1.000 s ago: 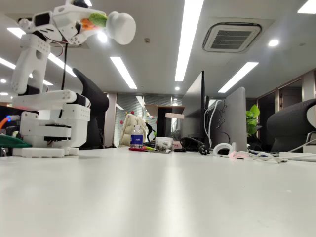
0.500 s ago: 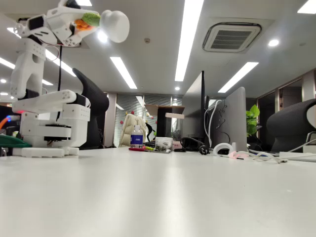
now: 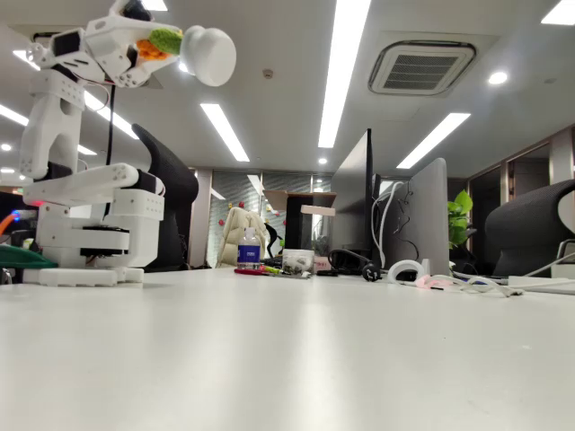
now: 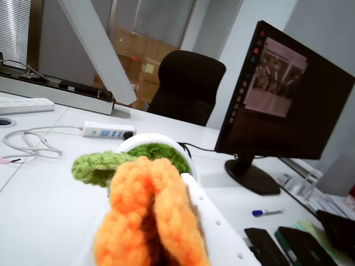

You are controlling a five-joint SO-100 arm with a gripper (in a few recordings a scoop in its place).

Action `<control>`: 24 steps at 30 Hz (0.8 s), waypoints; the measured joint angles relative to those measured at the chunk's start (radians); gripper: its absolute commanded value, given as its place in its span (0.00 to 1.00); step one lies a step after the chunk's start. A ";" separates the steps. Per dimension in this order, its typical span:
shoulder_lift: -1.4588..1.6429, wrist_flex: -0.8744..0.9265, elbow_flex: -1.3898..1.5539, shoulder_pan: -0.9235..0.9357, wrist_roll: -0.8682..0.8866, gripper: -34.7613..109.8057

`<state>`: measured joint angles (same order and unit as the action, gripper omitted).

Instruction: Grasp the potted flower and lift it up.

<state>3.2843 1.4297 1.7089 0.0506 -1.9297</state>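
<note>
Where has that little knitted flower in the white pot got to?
In the fixed view the potted flower is at the top left, high above the table, held in the gripper and tipped sideways; the wrist view shows its orange petals close up.

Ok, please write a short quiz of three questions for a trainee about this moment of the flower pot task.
1. True or false: the potted flower rests on the table.
2. What closes on the flower? A) the tool B) a person's hand C) nothing
3. Fill in: in the wrist view, the petals are orange and the leaf is ____.

Key: 1 false, it is held high above the table; 2 A; 3 green.
</note>
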 measured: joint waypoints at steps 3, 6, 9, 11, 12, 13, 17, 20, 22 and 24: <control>0.000 0.000 0.000 0.000 0.000 0.24; 0.000 0.015 -0.002 0.000 0.000 0.24; 0.000 0.017 -0.009 0.000 0.000 0.24; 0.000 0.026 -0.009 0.002 0.000 0.24; 0.000 0.034 -0.009 0.000 0.000 0.24; 0.000 0.034 -0.009 0.000 0.000 0.24; 0.000 0.037 -0.009 0.002 0.003 0.24; 0.000 0.037 -0.009 0.003 0.003 0.24; 0.000 0.037 -0.009 0.003 0.003 0.24; 0.000 0.037 -0.009 0.003 0.003 0.24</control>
<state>3.2843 1.4665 1.6997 0.0537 -1.9267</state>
